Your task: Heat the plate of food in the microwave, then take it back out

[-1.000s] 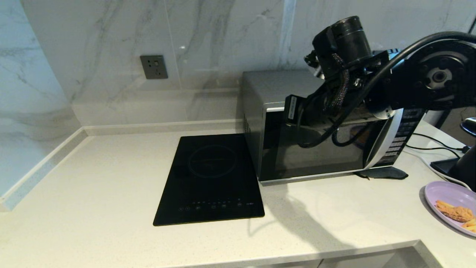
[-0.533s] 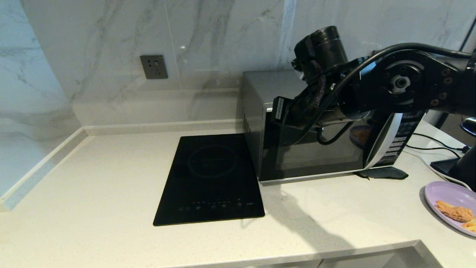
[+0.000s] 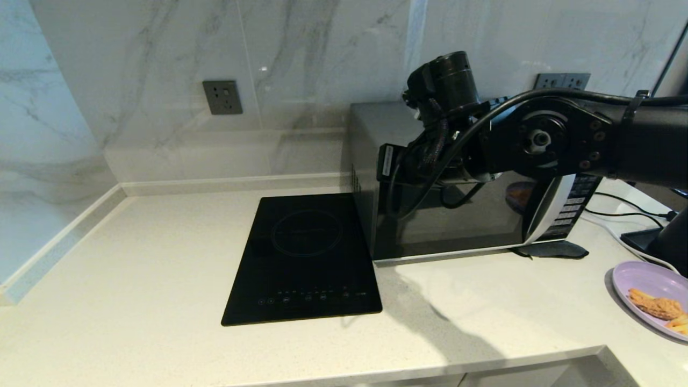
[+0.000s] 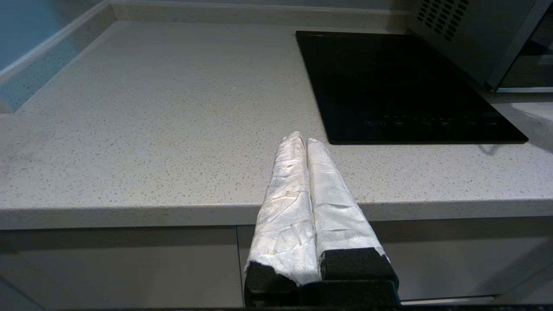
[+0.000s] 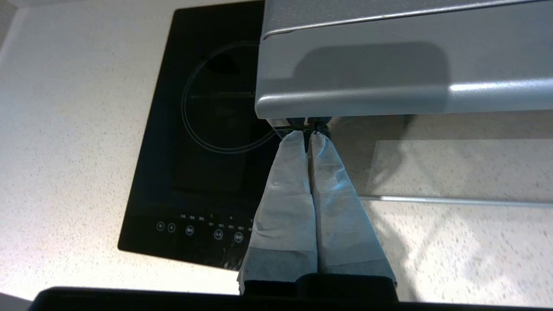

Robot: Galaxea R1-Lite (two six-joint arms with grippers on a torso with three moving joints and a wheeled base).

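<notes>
The silver microwave [image 3: 376,123] stands at the back right of the counter with its dark glass door shut. My right arm reaches across the door from the right. My right gripper [image 5: 307,134] is shut and empty, its white-wrapped tips touching the glass at the door's upper left corner, just under the microwave's silver top edge [image 5: 389,93]. The lavender plate [image 3: 639,279] with brown fried pieces [image 3: 658,307] lies on the counter at the far right, apart from both grippers. My left gripper [image 4: 302,137] is shut and empty, held low in front of the counter's front edge.
A flat black induction cooktop [image 3: 306,258] lies just left of the microwave. A grey wall socket [image 3: 222,97] sits on the marble wall. Cables [image 3: 623,212] and a black stand [image 3: 669,239] are right of the microwave, behind the plate.
My right arm has swept left across the microwave door, uncovering the wall sockets behind. The plate and my left gripper have stayed put.
</notes>
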